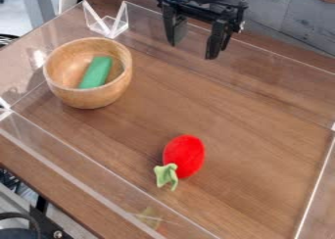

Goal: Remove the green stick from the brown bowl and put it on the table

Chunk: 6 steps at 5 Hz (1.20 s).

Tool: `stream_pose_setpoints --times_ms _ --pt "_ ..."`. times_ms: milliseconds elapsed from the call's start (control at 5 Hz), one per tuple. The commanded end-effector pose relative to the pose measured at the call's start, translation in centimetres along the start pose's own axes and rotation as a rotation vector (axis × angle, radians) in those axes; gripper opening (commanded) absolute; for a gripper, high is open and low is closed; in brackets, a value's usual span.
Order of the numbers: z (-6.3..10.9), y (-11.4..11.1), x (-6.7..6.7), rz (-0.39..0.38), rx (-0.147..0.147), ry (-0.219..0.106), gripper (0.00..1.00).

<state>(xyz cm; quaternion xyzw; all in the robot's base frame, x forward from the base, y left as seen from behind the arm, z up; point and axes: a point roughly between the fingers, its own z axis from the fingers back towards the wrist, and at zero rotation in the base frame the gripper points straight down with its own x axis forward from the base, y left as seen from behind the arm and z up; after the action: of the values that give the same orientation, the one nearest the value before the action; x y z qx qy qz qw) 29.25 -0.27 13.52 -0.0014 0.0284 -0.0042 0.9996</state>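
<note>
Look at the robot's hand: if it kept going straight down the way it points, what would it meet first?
Probably bare table. The open hand points down, well right of the brown bowl and its green stick; depth is uncertain.

**Strawberry down low, clear walls all round**

And there's the red strawberry toy (187,154), lying on the wood at about five o'clock from centre, its green leaf (167,176) pointing toward seven. Low clear acrylic walls (78,199) ring the surface. Up at eleven o'clock, a clear folded corner piece (108,21) stands upright.

arm above tool (202,44) cut off
</note>
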Motion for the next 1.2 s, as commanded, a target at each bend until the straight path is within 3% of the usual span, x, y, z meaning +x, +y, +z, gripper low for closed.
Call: stream_pose_setpoints --times_ms 0,200,600,1000 --pt "-1.0 0.3 -0.9 -0.030 0.001 0.026 1.00" --pt "-1.5 2.7 -2.8 -0.047 -0.004 0.024 1.00" --pt "0.0 9.4 -4.7 -0.073 -0.024 -0.075 1.00" --pt "-0.2 11.4 -3.9 0.017 -0.065 -0.112 1.00"
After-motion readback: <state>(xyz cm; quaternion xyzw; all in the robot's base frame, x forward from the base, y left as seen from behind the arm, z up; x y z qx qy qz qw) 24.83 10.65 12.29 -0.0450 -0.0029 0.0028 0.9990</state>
